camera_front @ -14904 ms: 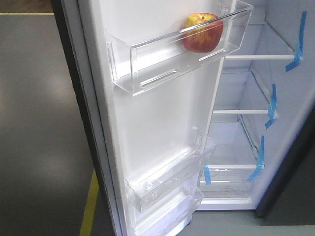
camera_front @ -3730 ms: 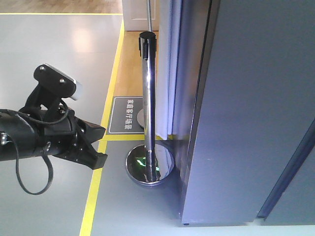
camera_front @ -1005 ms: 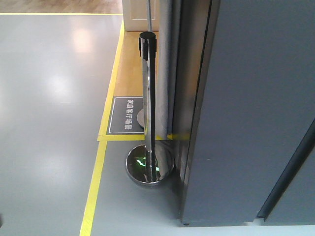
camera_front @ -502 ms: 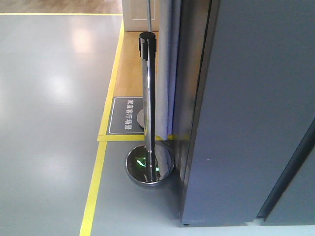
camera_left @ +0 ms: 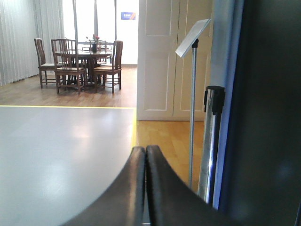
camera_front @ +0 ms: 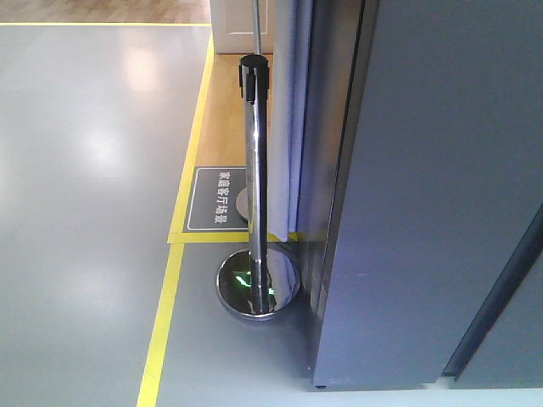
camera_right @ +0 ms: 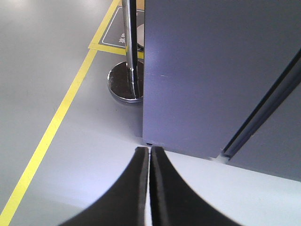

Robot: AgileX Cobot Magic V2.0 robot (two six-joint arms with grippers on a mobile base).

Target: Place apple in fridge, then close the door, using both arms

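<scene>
Now — door flush, grippers pressed together

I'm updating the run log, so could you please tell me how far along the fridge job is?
It looks essentially finished. The door shows only its dark grey outside and appears shut, so the apple cannot be seen now. Nothing is in hand: the left gripper and right gripper are both shut and empty, clear of the fridge. Nothing visible remains to do.
</scene>
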